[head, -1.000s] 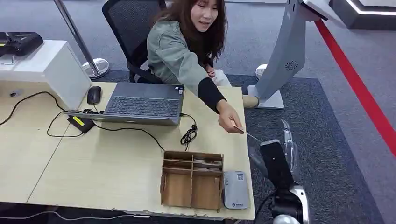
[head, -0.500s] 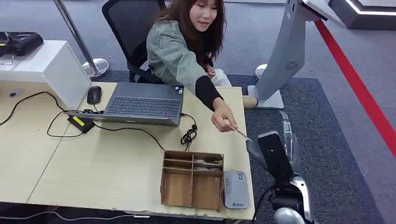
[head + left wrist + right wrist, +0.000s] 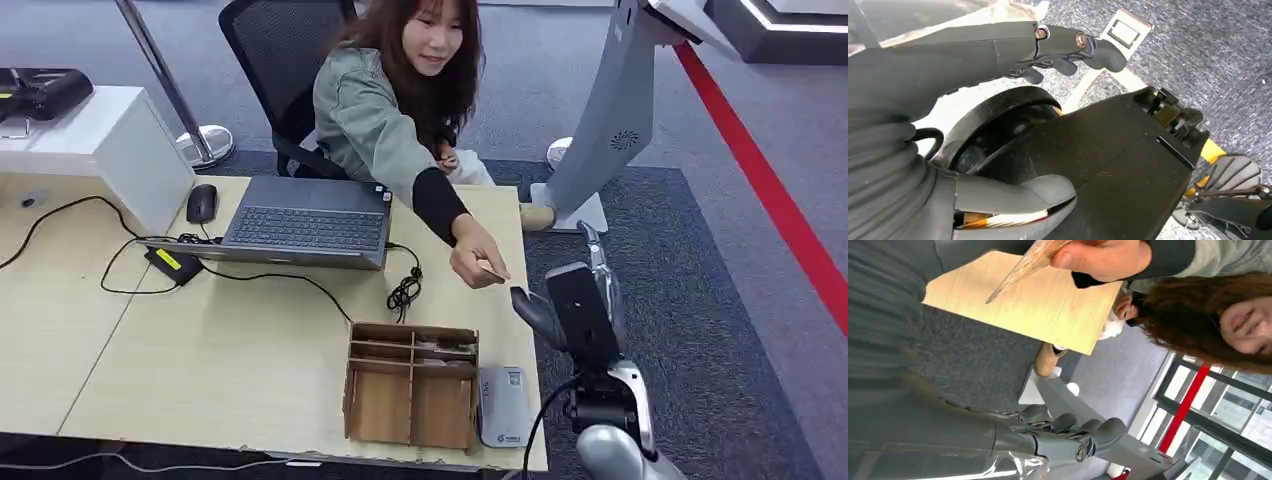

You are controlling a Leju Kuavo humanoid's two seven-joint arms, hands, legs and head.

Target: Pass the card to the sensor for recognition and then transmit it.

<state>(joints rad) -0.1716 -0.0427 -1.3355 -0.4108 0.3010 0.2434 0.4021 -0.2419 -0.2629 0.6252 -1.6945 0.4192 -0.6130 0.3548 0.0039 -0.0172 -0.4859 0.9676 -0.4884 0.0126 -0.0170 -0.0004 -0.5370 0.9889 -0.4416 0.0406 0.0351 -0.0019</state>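
Step in hand: handover of the card [image 3: 492,271], not yet in the robot's grasp; judged as the very start of the task.
Card: pinched in the person's hand [image 3: 478,262] above the right end of the table [image 3: 250,380], just beside the right hand [image 3: 570,305]; thin, pale, seen edge-on in the right wrist view [image 3: 1023,267].
Right hand: raised off the table's right edge, fingers [image 3: 1083,432] apart and extended, holding nothing.
Left hand: seen close in the left wrist view [image 3: 998,55], fingers [image 3: 1098,50] open and extended over the carpet, nothing held; hanging low by judgement.
Sensor: probably the small grey reader [image 3: 504,405] lying flat at the table's near right corner, touching or just beside the wooden organizer [image 3: 410,385]; identity a judgement, not certain.
Next move calls for: closing the fingers on the card's free end while the person holds it steady, then carrying it down over the grey reader.
Risk: thin card, easy to slip or bend in a loose pinch.
Hard to make out: card face and print; whether card and fingers touch; reader markings too small.
Cut off: right forearm at the head view's lower edge.
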